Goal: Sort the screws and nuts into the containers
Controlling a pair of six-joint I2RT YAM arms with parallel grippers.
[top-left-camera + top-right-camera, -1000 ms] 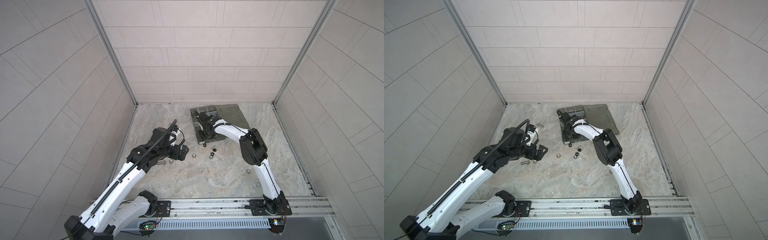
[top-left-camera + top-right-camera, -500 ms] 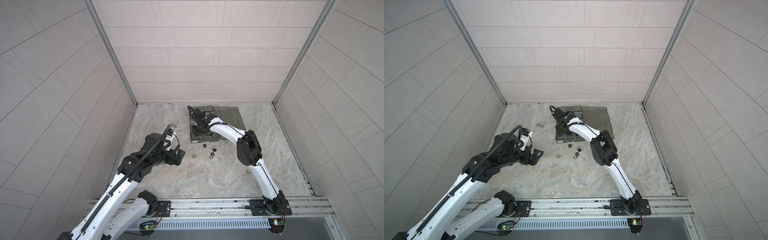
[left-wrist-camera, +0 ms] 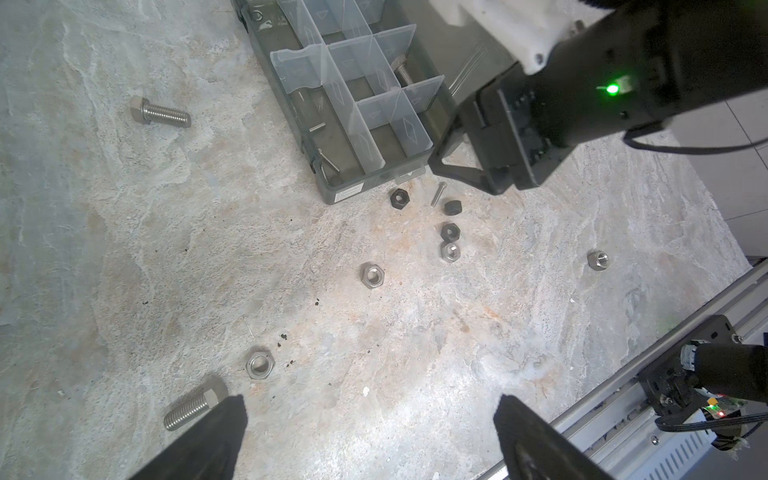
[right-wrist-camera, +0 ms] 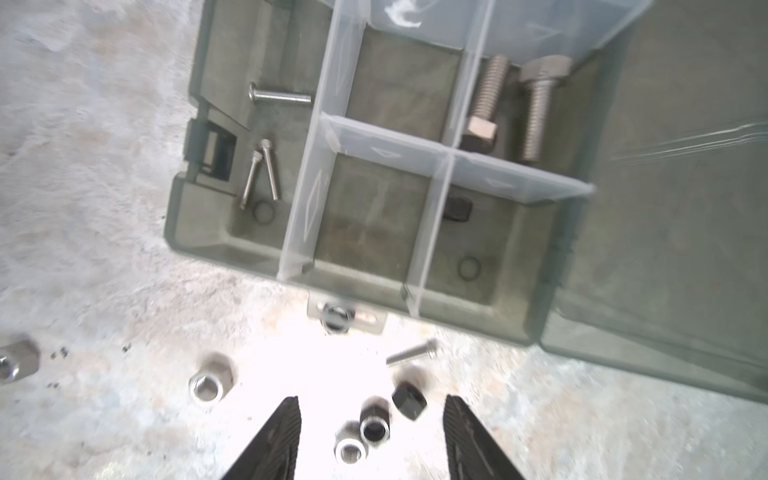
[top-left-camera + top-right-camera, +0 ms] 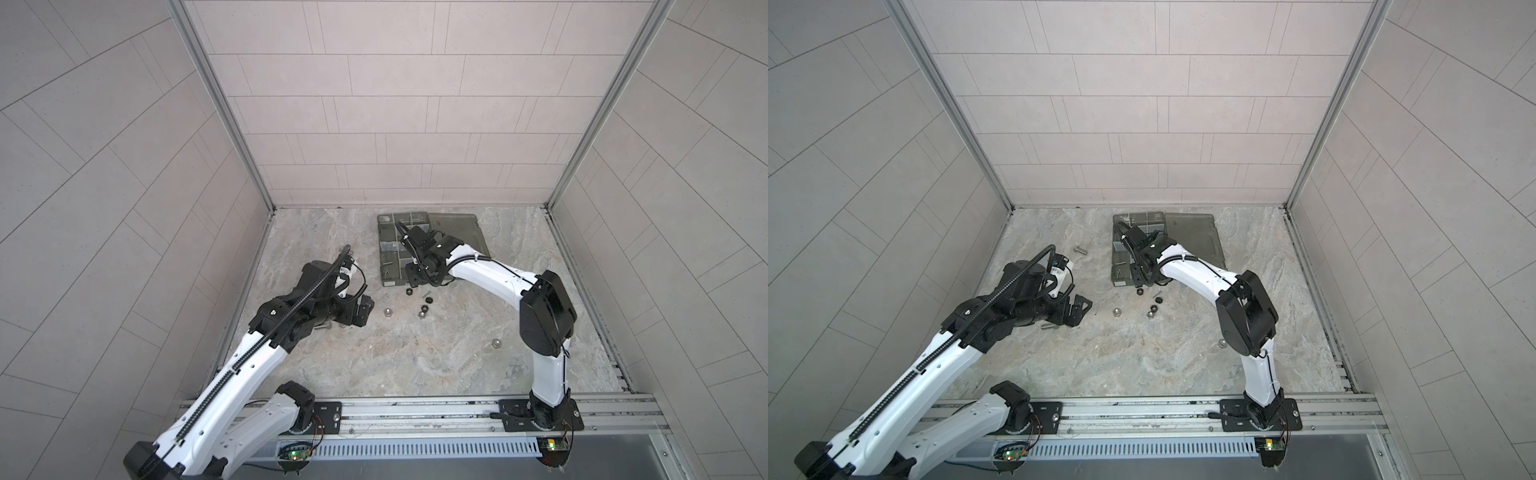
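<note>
While my left gripper [image 3: 370,401] and right gripper [image 4: 372,398] gape (empty): partway.
Containers [image 4: 382,141]: five screws [image 4: 536,112], one nut [image 4: 457,208].
Table [image 3: 124,249]: nuts [image 3: 372,275], three screws.

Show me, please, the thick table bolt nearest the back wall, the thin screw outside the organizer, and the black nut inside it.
Thick bolt [image 3: 162,116]: left wrist view, threaded shaft.
Thin screw [image 4: 410,353]: right wrist view, mid-shaft.
Black nut [image 4: 457,209]: right wrist view, visible face.

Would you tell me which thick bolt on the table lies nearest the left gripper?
The bolt right beside a finger of the left gripper, partly hidden by it. The other bolt lies well away, nearer the back wall.
</note>
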